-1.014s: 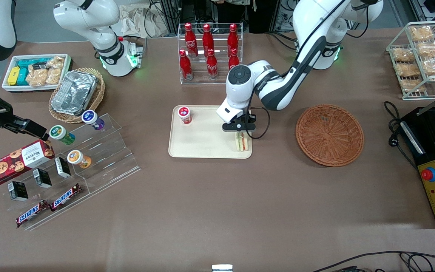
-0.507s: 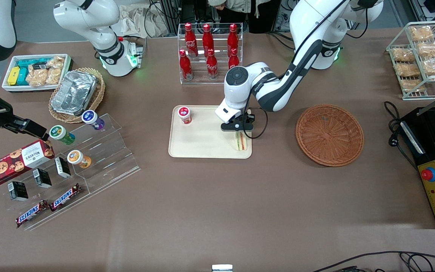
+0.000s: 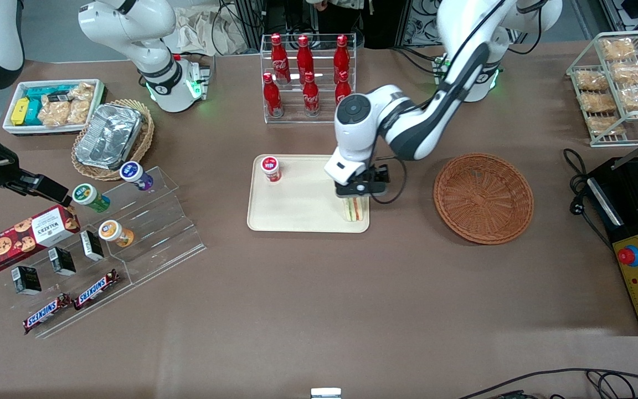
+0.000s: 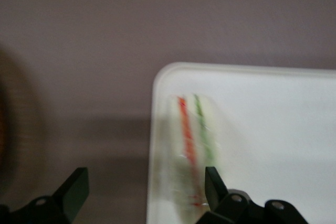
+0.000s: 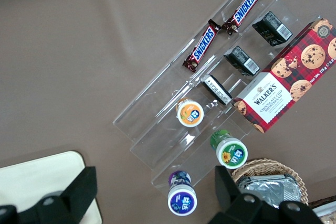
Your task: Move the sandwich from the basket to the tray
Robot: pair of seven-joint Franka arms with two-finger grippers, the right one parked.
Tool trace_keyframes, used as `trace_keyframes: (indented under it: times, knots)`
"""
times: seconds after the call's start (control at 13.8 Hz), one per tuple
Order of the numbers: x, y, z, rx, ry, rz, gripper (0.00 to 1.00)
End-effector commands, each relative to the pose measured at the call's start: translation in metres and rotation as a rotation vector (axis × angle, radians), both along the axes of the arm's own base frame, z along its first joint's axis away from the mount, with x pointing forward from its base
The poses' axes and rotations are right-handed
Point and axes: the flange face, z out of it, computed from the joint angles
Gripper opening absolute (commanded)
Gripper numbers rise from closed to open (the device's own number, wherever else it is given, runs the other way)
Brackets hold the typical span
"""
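A small red-lidded jar (image 3: 270, 168) is standing in the flat cream plastic tray (image 3: 297, 213), at the corner toward the parked arm's end and farther from the front camera, leaving the middle of the tray bare. The triangular sandwich wedge of pale bread (image 3: 355, 209) is resting on its side at the tray's corner nearest the basket, its red and green filling stripes (image 4: 190, 129) facing up, close along the rounded rim. The left arm's black two-finger gripper (image 3: 359, 191) is hanging just above the sandwich with its fingers (image 4: 73, 190) spread wide and nothing between them, so the wedge is judged to be released and lying free. One finger is hovering over bare table off the tray's edge, the other over the sandwich. The straight way up looks open for the gripper. The round reddish-brown woven wicker basket (image 3: 483, 198) is sitting empty toward the working arm's end, with open brown table (image 3: 402, 221) between it and the tray.
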Motion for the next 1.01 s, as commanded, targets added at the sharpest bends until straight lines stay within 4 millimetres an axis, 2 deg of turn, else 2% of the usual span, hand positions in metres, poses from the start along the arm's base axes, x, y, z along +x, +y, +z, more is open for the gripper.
trace_keyframes:
  times: [0.0,0.14,0.22,0.36,0.65,0.8,0.87,0.94]
  knots:
    - [0.021,0.046,0.063,0.057,-0.04,0.074,0.99]
    - [0.035,0.084,0.096,0.074,-0.02,0.071,0.99]
    - [0.047,0.11,0.108,0.087,-0.012,0.066,0.99]
    - [0.071,0.174,0.128,0.104,0.017,0.068,0.99]
    - [0.091,0.269,0.18,0.06,0.071,0.012,0.99]
    - [0.096,0.286,0.216,0.06,0.115,-0.061,0.99]
    - [0.095,0.297,0.227,0.068,0.149,-0.103,0.99]
    - [0.095,0.316,0.234,0.07,0.193,-0.146,0.99]
